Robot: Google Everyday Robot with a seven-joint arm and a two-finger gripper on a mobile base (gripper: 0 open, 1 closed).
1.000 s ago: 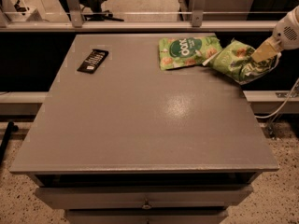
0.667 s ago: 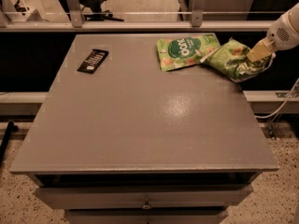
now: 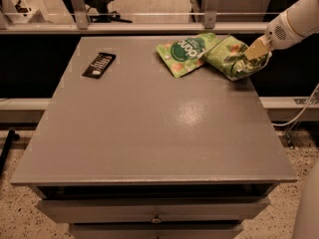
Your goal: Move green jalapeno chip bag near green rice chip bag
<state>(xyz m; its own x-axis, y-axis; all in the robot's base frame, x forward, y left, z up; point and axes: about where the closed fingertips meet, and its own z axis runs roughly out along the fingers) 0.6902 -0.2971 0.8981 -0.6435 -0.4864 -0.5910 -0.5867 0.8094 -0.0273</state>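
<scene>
The green jalapeno chip bag (image 3: 230, 58) lies crinkled at the table's far right, its left corner touching the green rice chip bag (image 3: 185, 54). The rice chip bag is smaller and bright green, with a dark round logo, and lies flat at the far middle. My gripper (image 3: 256, 49) reaches in from the right on a white arm (image 3: 294, 21). It is shut on the right end of the jalapeno bag, close to the table's right edge.
A flat black packet (image 3: 99, 64) lies at the far left of the grey table (image 3: 149, 133). Drawers (image 3: 154, 210) sit under the front edge. A metal rail (image 3: 139, 28) runs behind the table. A white cable (image 3: 301, 111) hangs at the right.
My gripper has moved left and toward the far edge with the jalapeno bag. The bag has closed up against the rice chip bag.
</scene>
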